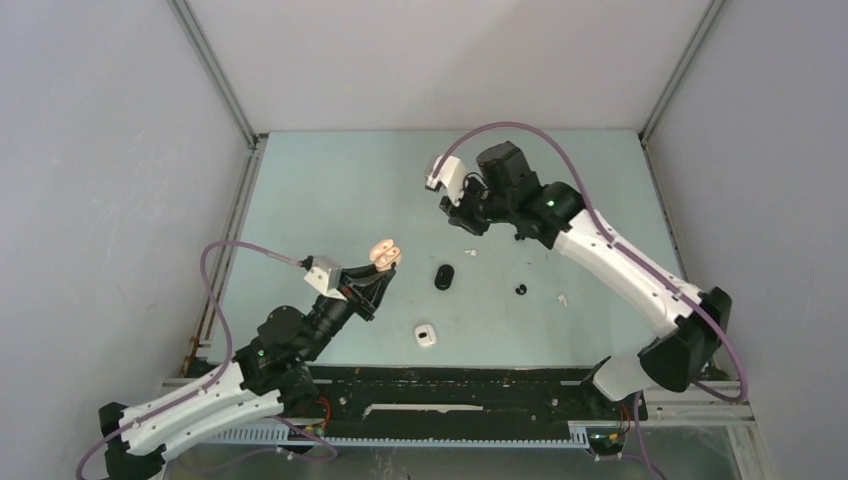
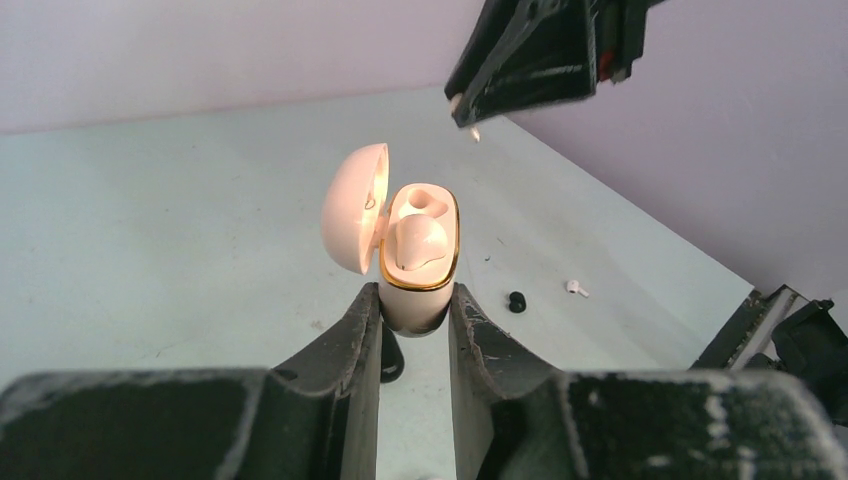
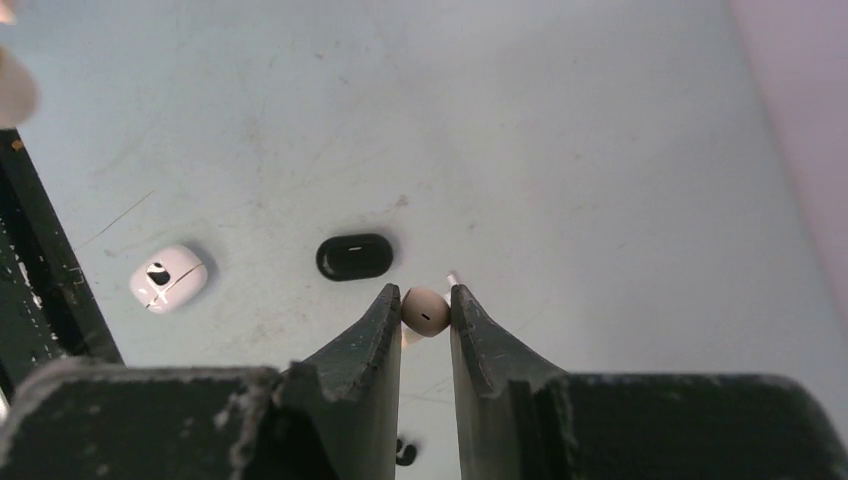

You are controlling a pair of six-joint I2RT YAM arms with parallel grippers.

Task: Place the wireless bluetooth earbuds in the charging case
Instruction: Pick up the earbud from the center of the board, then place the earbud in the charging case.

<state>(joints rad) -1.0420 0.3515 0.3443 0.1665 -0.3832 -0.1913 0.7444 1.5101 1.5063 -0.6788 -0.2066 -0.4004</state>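
My left gripper [image 2: 416, 293] is shut on the lower body of a peach charging case [image 2: 420, 262], held up above the table with its lid [image 2: 355, 205] swung open. One peach earbud [image 2: 418, 243] lies in the case, and the socket [image 2: 421, 204] beside it is empty. My right gripper [image 3: 427, 300] is shut on a second peach earbud [image 3: 427, 311], hanging above the table beyond the case [image 1: 385, 254]. In the top view the right gripper [image 1: 462, 222] is up and to the right of the left gripper [image 1: 378, 275].
On the table lie a shut black case [image 1: 444, 276], a shut white case [image 1: 426, 335], a black earbud [image 1: 521, 290] and white earbuds [image 1: 563, 299] [image 1: 470, 253]. Grey walls close in the table on three sides.
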